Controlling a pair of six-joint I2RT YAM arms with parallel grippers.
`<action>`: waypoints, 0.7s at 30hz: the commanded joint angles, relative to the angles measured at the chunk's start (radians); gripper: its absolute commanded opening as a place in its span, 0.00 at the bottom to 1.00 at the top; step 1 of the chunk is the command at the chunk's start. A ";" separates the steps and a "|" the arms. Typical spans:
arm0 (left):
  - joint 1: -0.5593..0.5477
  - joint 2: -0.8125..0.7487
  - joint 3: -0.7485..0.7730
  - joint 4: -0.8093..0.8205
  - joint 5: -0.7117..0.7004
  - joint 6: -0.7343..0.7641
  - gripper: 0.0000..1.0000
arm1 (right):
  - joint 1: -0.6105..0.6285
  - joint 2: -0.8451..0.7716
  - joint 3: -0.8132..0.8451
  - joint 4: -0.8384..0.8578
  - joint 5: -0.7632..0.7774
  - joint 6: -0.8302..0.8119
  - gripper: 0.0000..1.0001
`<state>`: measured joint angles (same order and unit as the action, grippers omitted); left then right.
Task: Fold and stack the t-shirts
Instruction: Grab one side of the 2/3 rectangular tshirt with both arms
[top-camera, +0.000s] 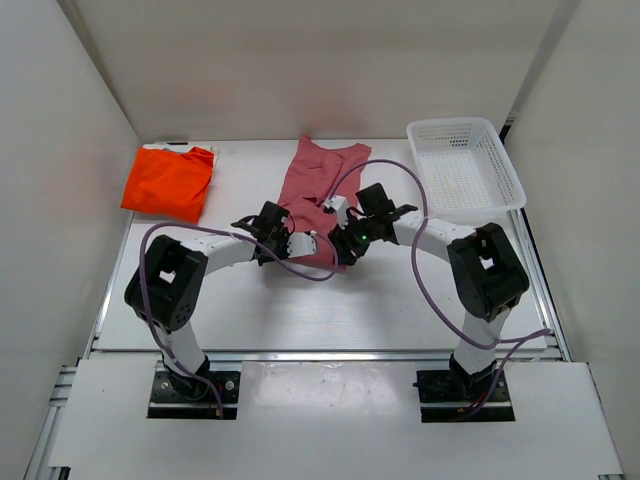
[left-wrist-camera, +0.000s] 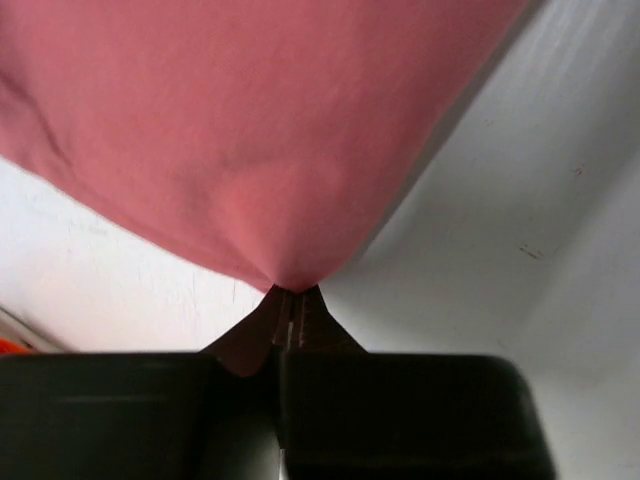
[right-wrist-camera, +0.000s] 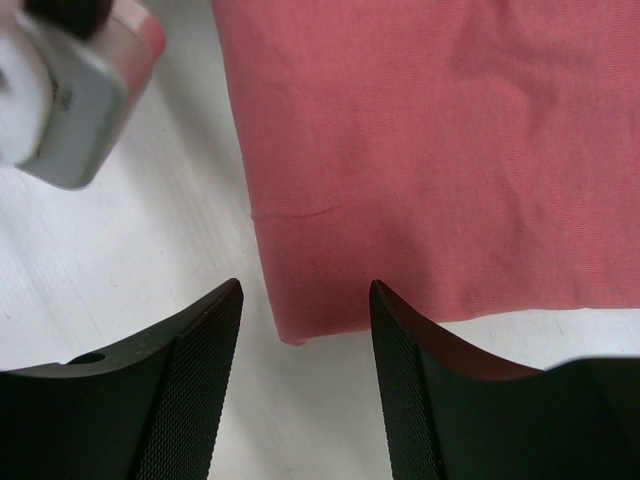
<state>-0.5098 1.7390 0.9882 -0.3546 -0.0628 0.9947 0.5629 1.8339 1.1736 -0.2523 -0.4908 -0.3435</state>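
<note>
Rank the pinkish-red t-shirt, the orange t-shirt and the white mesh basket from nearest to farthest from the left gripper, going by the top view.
1. The pinkish-red t-shirt, centre of the table: the left gripper is shut on its near corner.
2. The orange t-shirt, far left.
3. The white mesh basket, far right corner.

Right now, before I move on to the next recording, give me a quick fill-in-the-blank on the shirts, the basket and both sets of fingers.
1. The left fingers are ____ on a corner of the pinkish-red t-shirt.
2. The right fingers stand ____, with another corner of that shirt showing between them.
3. The folded t-shirt at the table's far left is ____ in colour.
4. The white mesh basket sits at the table's far ____ corner.

Missing words: shut; open; orange; right.
</note>
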 joint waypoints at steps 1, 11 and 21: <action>-0.007 0.013 0.024 0.016 0.003 -0.057 0.01 | 0.017 0.001 0.005 0.033 0.037 0.000 0.59; 0.040 -0.021 0.030 -0.098 0.123 -0.174 0.00 | 0.101 -0.013 -0.087 0.071 0.213 0.020 0.59; 0.033 -0.062 -0.010 -0.147 0.175 -0.280 0.00 | 0.107 0.024 -0.114 0.114 0.333 0.028 0.31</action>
<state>-0.4728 1.7290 1.0016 -0.4442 0.0242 0.7891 0.6697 1.8324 1.0813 -0.1314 -0.2214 -0.3225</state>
